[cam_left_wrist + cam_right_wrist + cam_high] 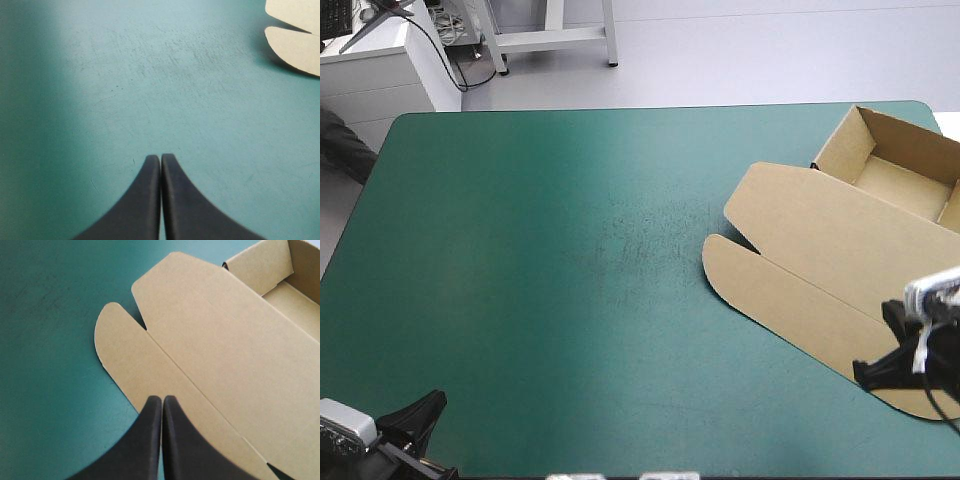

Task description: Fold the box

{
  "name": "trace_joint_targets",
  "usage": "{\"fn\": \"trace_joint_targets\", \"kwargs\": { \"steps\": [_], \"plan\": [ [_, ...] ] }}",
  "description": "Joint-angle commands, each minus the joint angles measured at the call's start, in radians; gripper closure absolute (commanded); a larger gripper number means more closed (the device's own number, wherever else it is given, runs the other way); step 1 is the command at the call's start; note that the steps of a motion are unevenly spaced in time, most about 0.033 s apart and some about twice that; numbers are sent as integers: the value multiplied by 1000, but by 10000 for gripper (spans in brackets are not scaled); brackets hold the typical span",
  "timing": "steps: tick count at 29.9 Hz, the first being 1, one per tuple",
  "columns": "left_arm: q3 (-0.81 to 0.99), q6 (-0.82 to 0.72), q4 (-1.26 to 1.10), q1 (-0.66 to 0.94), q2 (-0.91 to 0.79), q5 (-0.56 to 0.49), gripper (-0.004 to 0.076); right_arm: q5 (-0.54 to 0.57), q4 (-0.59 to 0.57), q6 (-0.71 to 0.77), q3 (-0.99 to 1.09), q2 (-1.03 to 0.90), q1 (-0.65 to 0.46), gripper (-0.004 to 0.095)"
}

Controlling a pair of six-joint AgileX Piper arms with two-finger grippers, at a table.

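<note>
Left wrist view catches only flap tips of the box [295, 45].

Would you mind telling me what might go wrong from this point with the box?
The box lies near the table's right edge, so a push may slide it off. The right gripper hangs over the flat lid with jaws shut, and the left gripper is far away, so nothing braces it.
</note>
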Motion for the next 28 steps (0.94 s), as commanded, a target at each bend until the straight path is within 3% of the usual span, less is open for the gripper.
{"fn": "trace_joint_targets", "kwargs": {
  "steps": [1,12,28],
  "plan": [
    [-19,-7,-8,-6,0,-81,732,-132,11,-21,148,-143,1,921],
    [-19,-7,-21,-6,0,-73,732,-209,32,-66,529,-474,1,922],
    [-3,-3,-50,-6,0,-66,732,-245,96,-69,610,-508,1,922]
  ]
}}
